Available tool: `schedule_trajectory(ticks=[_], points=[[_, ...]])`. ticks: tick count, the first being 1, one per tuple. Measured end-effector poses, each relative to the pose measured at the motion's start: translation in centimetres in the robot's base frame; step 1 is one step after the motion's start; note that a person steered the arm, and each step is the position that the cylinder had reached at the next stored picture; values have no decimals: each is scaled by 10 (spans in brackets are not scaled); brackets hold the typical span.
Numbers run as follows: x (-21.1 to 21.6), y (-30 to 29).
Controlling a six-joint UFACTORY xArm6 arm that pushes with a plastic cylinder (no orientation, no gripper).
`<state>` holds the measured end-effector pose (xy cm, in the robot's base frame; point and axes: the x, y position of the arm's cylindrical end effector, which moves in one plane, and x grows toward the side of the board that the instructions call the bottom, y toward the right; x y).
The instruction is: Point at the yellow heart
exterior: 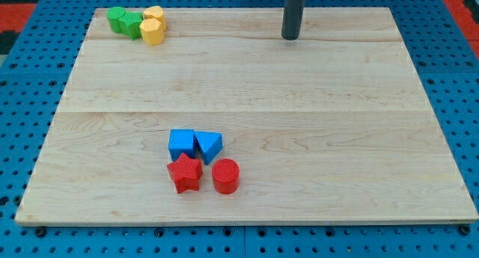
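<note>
Two yellow blocks sit touching at the board's top left. The upper one (154,15) looks like the yellow heart. The lower one (152,32) looks like a pentagon, though the shapes are hard to tell apart at this size. My dark rod comes down from the view's top, right of centre, and my tip (290,37) rests on the board near its top edge. The tip is far to the right of the yellow blocks, at about their height in the view, and touches no block.
Two green blocks (117,19) (132,25) sit left of the yellow ones, only the nearer one touching them. A blue cube (181,144), a blue triangle (209,145), a red star (185,173) and a red cylinder (225,176) cluster at the lower middle. The wooden board (337,138) lies on a blue pegboard.
</note>
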<state>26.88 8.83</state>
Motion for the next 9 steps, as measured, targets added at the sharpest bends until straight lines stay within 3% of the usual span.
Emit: schedule_trajectory(ticks=[3, 4, 5, 9], points=[[-11, 0], [-57, -14], [-75, -30], [-77, -138]])
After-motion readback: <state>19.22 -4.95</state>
